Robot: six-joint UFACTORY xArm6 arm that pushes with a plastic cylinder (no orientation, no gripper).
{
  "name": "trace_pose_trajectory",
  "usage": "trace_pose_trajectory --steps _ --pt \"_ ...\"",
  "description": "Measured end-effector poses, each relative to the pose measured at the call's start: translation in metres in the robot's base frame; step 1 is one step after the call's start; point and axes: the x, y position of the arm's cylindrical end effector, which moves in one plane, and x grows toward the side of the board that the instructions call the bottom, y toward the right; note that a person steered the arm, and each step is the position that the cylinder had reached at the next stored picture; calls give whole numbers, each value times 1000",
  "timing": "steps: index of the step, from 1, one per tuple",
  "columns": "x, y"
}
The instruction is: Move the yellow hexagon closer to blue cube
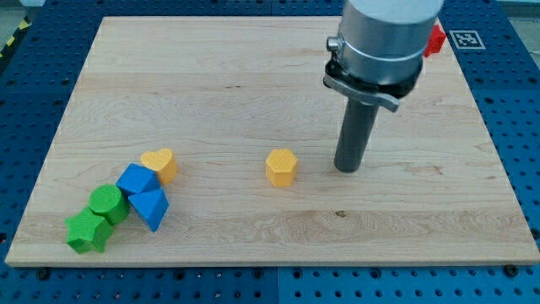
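A pale wooden counter (253, 76) is seen resting on a blue perforated base. No claw is fitted: the arm ends in a dark rod, and nothing is held. My tip (348, 168) is set on the wood just to the view's right of the yellow hexagon (281, 166), apart from it. The hexagon is a squat, six-sided orange-yellow block near the centre. The blue cube (137, 181) lies well to the view's left, touching a yellow heart (159, 163).

yellow hexagon (281, 167) mid-board, blue cube (137, 181) lower-left
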Motion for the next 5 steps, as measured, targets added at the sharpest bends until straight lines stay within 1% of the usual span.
trace_pose_trajectory --steps 1,5 --pt "5 -14" --pt "-3 -114"
